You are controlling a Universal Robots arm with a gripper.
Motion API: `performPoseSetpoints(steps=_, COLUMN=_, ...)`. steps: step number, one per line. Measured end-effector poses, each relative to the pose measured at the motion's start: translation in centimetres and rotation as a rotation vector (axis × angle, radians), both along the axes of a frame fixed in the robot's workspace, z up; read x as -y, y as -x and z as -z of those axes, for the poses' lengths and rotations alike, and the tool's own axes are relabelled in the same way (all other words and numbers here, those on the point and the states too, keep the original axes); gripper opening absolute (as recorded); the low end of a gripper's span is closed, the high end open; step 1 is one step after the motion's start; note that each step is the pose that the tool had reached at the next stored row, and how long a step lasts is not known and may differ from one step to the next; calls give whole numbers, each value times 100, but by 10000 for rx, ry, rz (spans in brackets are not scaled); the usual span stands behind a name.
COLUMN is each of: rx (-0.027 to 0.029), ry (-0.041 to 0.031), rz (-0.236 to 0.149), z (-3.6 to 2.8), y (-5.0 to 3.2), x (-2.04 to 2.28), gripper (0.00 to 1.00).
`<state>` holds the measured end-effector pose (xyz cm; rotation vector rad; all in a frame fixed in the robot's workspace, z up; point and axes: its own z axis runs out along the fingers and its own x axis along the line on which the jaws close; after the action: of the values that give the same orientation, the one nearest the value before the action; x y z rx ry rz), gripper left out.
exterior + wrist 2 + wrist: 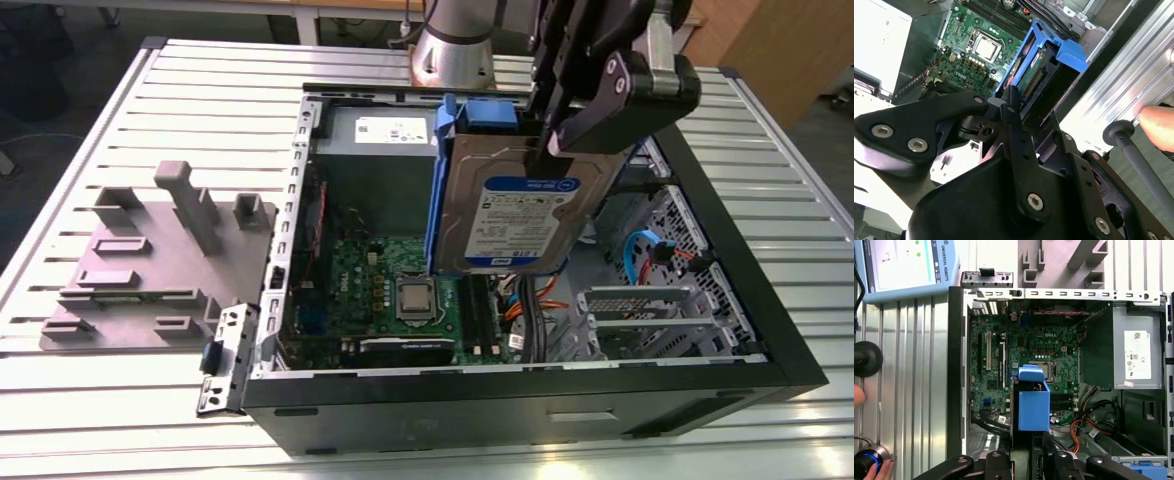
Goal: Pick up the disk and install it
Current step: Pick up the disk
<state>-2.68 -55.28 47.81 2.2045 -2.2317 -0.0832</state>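
Note:
The disk (514, 215), silver-grey with a blue-and-white label and blue side rails, hangs upright above the open computer case (534, 385), over its middle. My gripper (567, 140) is shut on the disk's upper end. In the second wrist view the black fingers (1013, 107) clamp the disk (1046, 55) edge-on, with the motherboard beyond it. In the first wrist view the disk's blue rail (1033, 400) stands out from the gripper (1029, 462), over the motherboard (1019, 355).
The grey power-supply box (380, 135) fills the case's far corner. The metal drive cage (654, 310) with orange and blue cables sits at the exterior view's right. A grey fixture block (160, 260) lies left of the case. A person's hand (879, 471) rests on a button beside the case.

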Motion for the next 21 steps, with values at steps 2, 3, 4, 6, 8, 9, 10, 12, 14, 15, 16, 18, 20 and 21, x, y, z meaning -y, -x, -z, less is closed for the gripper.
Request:
performPoseSetpoints(steps=2, rx=0, ry=0, rz=1, z=1, y=0, x=18, gripper=35)
performPoseSetpoints(steps=3, rx=0, ry=0, rz=0, z=1, y=0, x=26, gripper=35)
performPoseSetpoints(steps=4, rx=0, ry=-1, rz=0, z=2, y=0, x=35, gripper=35)
performPoseSetpoints(steps=6, rx=0, ry=0, rz=0, z=2, y=0, x=54, gripper=35)
performPoseSetpoints(steps=8, rx=0, ry=-2, rz=1, z=4, y=1, x=68, gripper=35)
performPoseSetpoints(steps=9, rx=1, ry=-1, rz=1, z=4, y=1, x=70, gripper=35)
performPoseSetpoints(steps=10, rx=0, ry=-1, rz=1, z=4, y=0, x=70, gripper=35)
performPoseSetpoints(steps=12, rx=0, ry=-1, rz=0, z=3, y=0, x=70, gripper=35)
performPoseSetpoints(steps=14, rx=0, ry=-1, rz=0, z=3, y=0, x=70, gripper=35)
performPoseSetpoints(steps=15, rx=0, ry=0, rz=0, z=3, y=0, x=70, gripper=35)
performPoseSetpoints(steps=16, rx=0, ry=0, rz=0, z=3, y=0, x=70, gripper=35)
performPoseSetpoints(steps=18, rx=0, ry=0, rz=-1, z=3, y=-7, x=71, gripper=35)
performPoseSetpoints(steps=20, rx=0, ry=0, rz=0, z=4, y=-20, x=71, gripper=35)
performPoseSetpoints(steps=21, rx=0, ry=-1, rz=-1, z=4, y=-29, x=71, gripper=35)
